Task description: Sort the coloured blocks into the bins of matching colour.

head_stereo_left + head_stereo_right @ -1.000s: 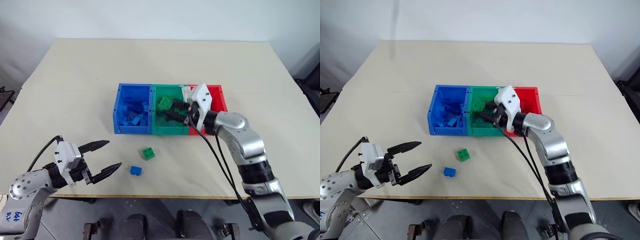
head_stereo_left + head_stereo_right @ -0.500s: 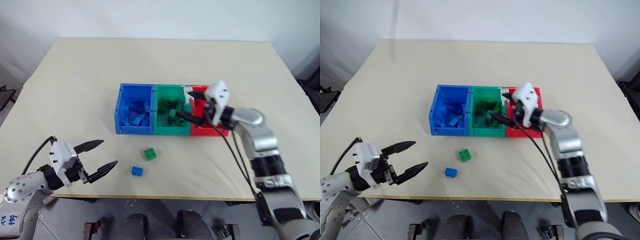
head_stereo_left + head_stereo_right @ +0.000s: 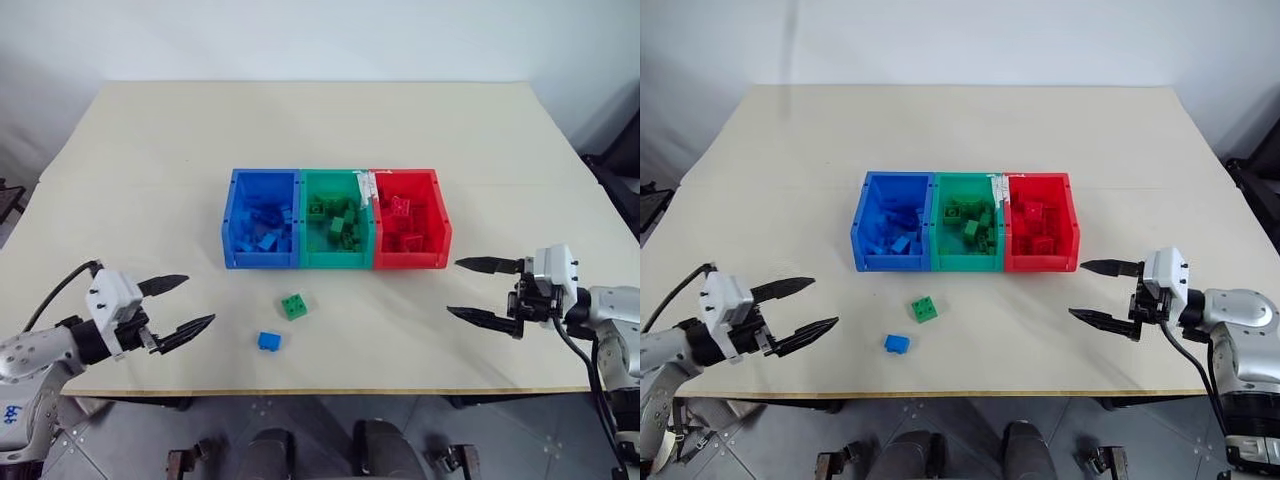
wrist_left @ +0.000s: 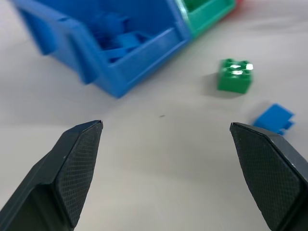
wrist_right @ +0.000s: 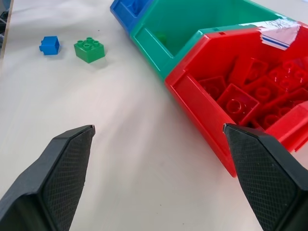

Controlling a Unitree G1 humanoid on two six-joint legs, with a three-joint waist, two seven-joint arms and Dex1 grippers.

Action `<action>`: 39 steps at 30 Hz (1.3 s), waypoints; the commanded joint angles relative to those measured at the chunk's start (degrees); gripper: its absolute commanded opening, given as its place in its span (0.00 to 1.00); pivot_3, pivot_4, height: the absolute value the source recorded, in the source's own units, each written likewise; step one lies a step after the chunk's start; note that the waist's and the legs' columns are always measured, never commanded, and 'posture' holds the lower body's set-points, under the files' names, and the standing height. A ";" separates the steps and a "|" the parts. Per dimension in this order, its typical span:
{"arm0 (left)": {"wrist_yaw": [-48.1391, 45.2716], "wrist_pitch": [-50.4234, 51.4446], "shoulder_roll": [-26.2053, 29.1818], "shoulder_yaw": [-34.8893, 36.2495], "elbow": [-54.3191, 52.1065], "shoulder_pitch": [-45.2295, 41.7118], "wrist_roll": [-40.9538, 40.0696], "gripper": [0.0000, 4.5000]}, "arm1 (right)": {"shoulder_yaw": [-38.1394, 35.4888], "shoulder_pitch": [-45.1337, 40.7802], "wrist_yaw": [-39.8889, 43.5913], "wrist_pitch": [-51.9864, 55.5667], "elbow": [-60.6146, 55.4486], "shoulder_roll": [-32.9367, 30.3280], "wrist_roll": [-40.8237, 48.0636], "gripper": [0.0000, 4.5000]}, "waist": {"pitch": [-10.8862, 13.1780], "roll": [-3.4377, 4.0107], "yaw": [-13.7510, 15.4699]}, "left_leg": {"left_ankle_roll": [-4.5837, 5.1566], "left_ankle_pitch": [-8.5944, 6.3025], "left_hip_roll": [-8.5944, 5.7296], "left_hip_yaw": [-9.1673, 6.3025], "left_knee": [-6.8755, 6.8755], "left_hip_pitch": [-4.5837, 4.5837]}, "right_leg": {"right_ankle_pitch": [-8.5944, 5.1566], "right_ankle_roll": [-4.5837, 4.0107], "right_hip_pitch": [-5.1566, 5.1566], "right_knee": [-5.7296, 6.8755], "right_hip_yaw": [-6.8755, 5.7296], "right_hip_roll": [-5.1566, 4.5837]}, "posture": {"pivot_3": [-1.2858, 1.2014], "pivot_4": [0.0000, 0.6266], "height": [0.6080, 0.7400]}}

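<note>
Three joined glossy plastic bins mid-desk: blue bin (image 3: 260, 232), green bin (image 3: 337, 232), red bin (image 3: 410, 232), each holding studded bricks of own colour. White label strip on green/red divider. Loose green block (image 3: 294, 305), square and four-studded, and smaller blue block (image 3: 269, 340) lie on matte beige desk (image 3: 150, 150) between bins and front edge. Right wrist view shows round studs on red bricks. Left gripper (image 3: 180, 304) near front-left corner, right gripper (image 3: 482, 290) near right edge; both roughly level, pointing inward, cross-hatched black fingers spread wide, empty.
</note>
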 commanded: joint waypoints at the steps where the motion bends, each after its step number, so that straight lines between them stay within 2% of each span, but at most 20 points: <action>1: 4.74 9.87 0.47 -6.13 -7.56 -7.50 -2.21 1.00 | -0.98 1.29 -1.39 -1.34 -3.41 0.61 0.58 0.99 | 0.00 0.00 0.55 | -0.01 0.01 -0.01 -0.07 0.03 -0.03 | 0.00 0.00 0.01 0.02 0.10 -0.03 | 0.52 0.24 1.00; 3: 9.32 19.84 1.63 -14.65 -11.50 -14.36 1.91 1.00 | -0.54 3.26 -2.06 -0.36 -6.63 0.87 1.21 0.99 | 0.00 -0.01 1.66 | -0.01 0.01 -0.04 -0.12 0.11 -0.07 | 0.00 0.00 0.00 0.06 0.19 -0.04 | 0.52 0.24 1.00; 9: 15.75 39.23 -1.09 -26.67 -13.66 -26.48 2.36 1.00 | 0.09 6.84 -2.67 4.31 -14.29 0.05 3.74 0.99 | -0.01 0.01 1.34 | 0.04 0.00 -0.18 -0.09 0.01 -0.14 | 0.03 0.05 -0.07 0.23 0.15 0.17 | 0.52 0.24 1.00; 18: 18.76 41.58 -3.58 -35.77 -10.84 -30.61 8.18 1.00 | -1.43 10.80 -6.92 5.50 -20.78 0.73 4.22 0.99 | 0.00 -0.01 1.79 | 0.05 0.01 -0.21 -0.09 0.09 -0.14 | 0.03 0.05 -0.05 0.21 0.13 0.21 | 0.52 0.24 1.00; 21: 18.12 40.38 -3.86 -37.31 -9.89 -30.37 9.37 0.87 | -1.79 12.43 -7.96 5.86 -22.63 0.59 4.81 1.00 | 0.00 -0.01 2.10 | 0.06 0.01 -0.25 -0.10 0.10 -0.15 | 0.03 0.05 -0.05 0.21 0.13 0.19 | 0.52 0.24 1.00; 25: 17.48 35.81 -4.06 -38.07 -8.86 -29.27 11.84 0.59 | -1.80 14.00 -8.34 5.36 -23.84 0.69 4.90 1.00 | 0.00 -0.01 2.58 | 0.06 0.02 -0.27 -0.09 0.12 -0.12 | 0.03 0.06 -0.04 0.11 0.11 0.19 | 0.52 0.24 1.00; 29: 15.63 29.99 -6.34 -35.83 -6.75 -28.90 11.35 0.32 | -1.92 14.91 -8.73 5.22 -24.58 0.89 5.15 1.00 | 0.00 -0.01 2.84 | 0.07 0.02 -0.28 -0.07 0.13 -0.11 | 0.03 0.06 -0.04 0.11 0.10 0.18 | 0.52 0.24 1.00; 35: 7.97 19.18 -8.18 -28.79 -4.79 -30.12 6.98 0.32 | -4.33 16.23 -12.34 5.98 -25.32 2.56 6.82 1.00 | 0.00 -0.01 2.87 | 0.08 0.03 -0.29 -0.09 0.18 -0.14 | 0.03 0.06 -0.04 0.10 0.00 0.16 | 0.52 0.24 1.00; 39: 12.05 14.19 -14.78 -26.08 2.57 -37.51 8.46 0.32 | -7.79 15.41 -20.46 8.29 -25.45 6.00 9.18 1.00 | 0.00 -0.01 3.16 | 0.12 0.06 -0.34 -0.09 0.29 -0.15 | 0.06 0.11 -0.02 0.16 -0.12 0.16 | 0.52 0.24 1.00</action>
